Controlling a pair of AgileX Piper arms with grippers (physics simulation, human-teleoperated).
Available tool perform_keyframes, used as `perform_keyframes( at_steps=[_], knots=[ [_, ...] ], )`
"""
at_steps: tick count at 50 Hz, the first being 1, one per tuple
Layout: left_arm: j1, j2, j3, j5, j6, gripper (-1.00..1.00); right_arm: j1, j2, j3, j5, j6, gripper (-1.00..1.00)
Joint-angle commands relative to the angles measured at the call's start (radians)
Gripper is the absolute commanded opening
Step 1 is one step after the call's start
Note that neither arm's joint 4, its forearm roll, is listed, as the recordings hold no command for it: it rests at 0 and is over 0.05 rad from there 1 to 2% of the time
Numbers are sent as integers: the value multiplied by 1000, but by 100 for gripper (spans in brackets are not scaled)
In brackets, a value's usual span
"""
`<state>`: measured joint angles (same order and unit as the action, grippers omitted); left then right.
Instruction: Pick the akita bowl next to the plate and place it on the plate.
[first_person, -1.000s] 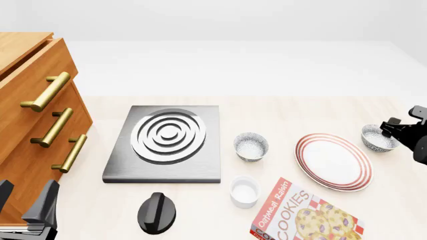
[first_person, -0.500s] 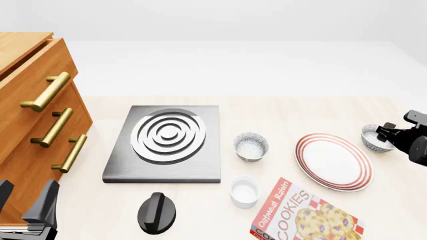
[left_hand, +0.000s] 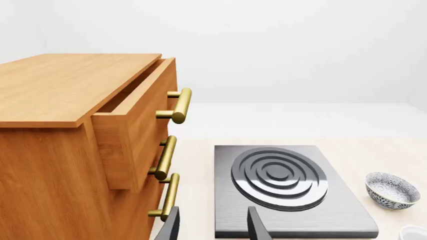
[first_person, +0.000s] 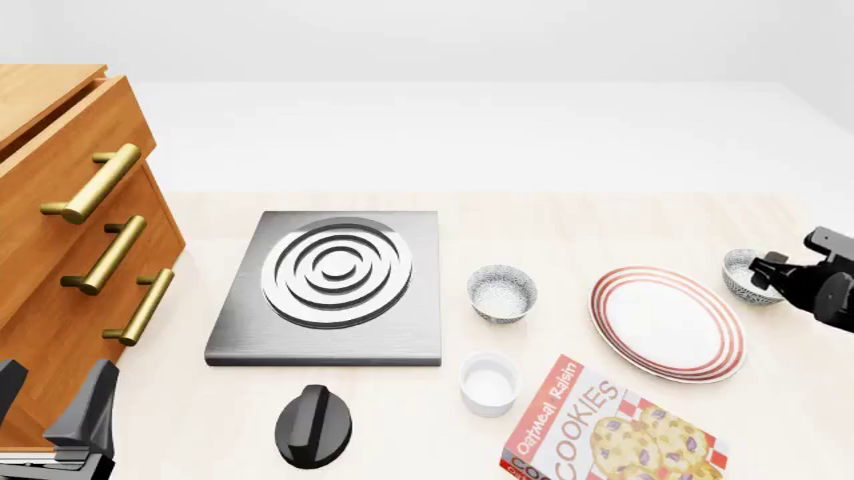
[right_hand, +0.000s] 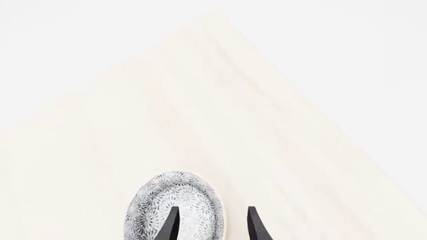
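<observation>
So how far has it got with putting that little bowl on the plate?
Nothing is finished yet: the plate lies bare. Right now the right gripper has reached the speckled bowl just right of the plate; its open jaws straddle the bowl's rim, one finger inside, one outside. The bowl sits on the table. Left to do: close, lift, carry it across and set it down. The left gripper waits near the drawers.

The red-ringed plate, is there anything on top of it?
No. The plate shows only its bare white middle. One akita bowl sits beside its right edge, partly hidden by the right gripper, so its inside can't be fully seen. Another bowl sits to its left.
</observation>
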<state>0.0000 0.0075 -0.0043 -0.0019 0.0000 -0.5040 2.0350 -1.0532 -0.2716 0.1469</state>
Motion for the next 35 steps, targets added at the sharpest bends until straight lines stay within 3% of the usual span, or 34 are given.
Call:
perform_keyframes(
  at_steps=[1,34,35],
  knots=[
    [0,0,0,0,0,100,-10,38,-37,30,16,100],
    [0,0,0,0,0,100,-32,83,-56,45,7,100],
    [0,0,0,0,0,100,-32,82,-55,45,7,-100]
  ],
)
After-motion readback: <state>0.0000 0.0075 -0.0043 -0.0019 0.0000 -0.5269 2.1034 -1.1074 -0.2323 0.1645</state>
